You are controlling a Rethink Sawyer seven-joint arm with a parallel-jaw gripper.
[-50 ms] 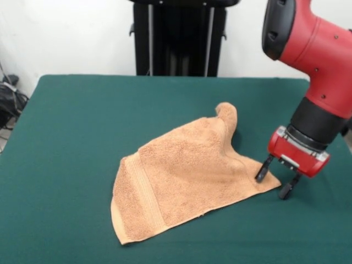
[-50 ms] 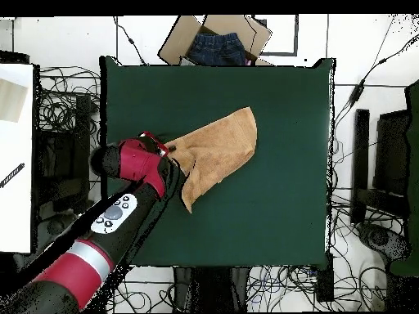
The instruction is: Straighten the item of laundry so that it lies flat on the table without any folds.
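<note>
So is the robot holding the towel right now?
Not clearly: its open pincer sits at the towel's pointed corner, one finger on it, but nothing looks pinched.

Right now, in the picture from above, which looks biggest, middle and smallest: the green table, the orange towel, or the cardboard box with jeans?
1. The dark green felt table, by far the biggest.
2. The orange-tan terry towel.
3. The brown cardboard box holding blue jeans, a little smaller than the towel, so that order is unsure.

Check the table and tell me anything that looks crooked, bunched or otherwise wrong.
The orange-tan towel is not flat. It lies askew on the green table in a roughly triangular shape, apparently folded over itself, and one corner is bunched up into a raised peak. The gripper stands open at the towel's pointed corner. Nothing looks spilled or damaged.
</note>
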